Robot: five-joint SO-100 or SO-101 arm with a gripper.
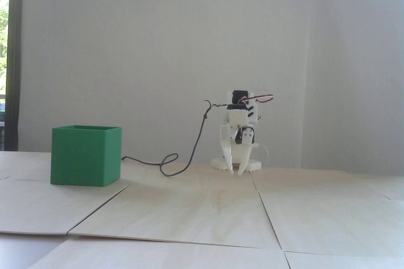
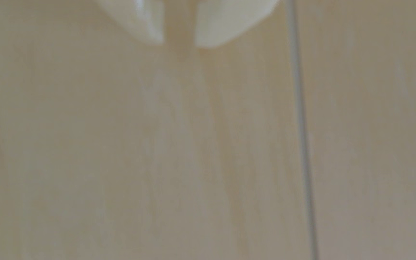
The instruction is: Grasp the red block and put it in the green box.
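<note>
Green box (image 1: 86, 155): matte plastic cube, thin walls, open top, fine ribbed print texture; stands at the left of the fixed view on a pale wooden panel, near that panel's front corner.

Red block: not visible in either view; its place cannot be told.

Arm (image 1: 240, 124): white printed plastic with black servos, folded low at the back of the table (image 1: 202, 212), well apart from the box. Gripper (image 1: 235, 172) points down, tips at or just above the surface. Jaws stand slightly parted, a narrow gap between the tapered white fingertips (image 2: 152, 30), nothing between them.

Cable (image 1: 176, 168): thin, dark, looping across the wood from arm toward box.

Table: light-grained boards laid edge to edge; a seam (image 2: 302, 140) runs beside the gripper. Broad bare surface lies in front.
</note>
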